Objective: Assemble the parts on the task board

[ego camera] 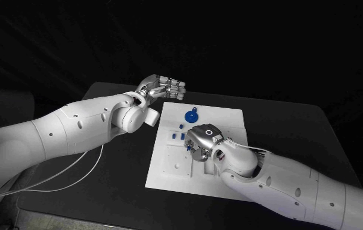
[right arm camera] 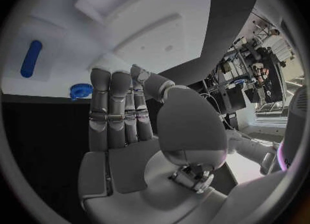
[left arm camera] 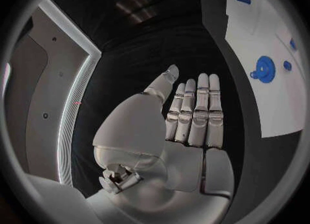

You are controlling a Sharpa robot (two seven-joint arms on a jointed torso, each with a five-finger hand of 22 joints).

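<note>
Nearest you in the head view, the right hand point(ego camera: 203, 142) lies over the middle of the board point(ego camera: 170, 169), fingers bent down onto the small blue parts point(ego camera: 181, 135); whether it grasps one you cannot tell, since the hand covers the contact. A blue disc point(ego camera: 191, 116) lies on the board's far part, apart from both hands. Off the board's far left corner, the left hand point(ego camera: 162, 88) hangs over the bare table point(ego camera: 113, 172).

Left wrist view: the left hand point(left arm camera: 187, 125) is released, fingers straight and together, nothing in the palm. Beyond it lie the board point(left arm camera: 278, 110) and the disc point(left arm camera: 263, 69).

Right wrist view: the right hand point(right arm camera: 119, 115) reaches to the board point(right arm camera: 77, 53), with a blue pin point(right arm camera: 30, 58) and a blue toothed part point(right arm camera: 81, 90) just beyond its fingertips.

Risk: judge that a blind press here could skid or tip an unseen part, because the fingers hide their own contact.
</note>
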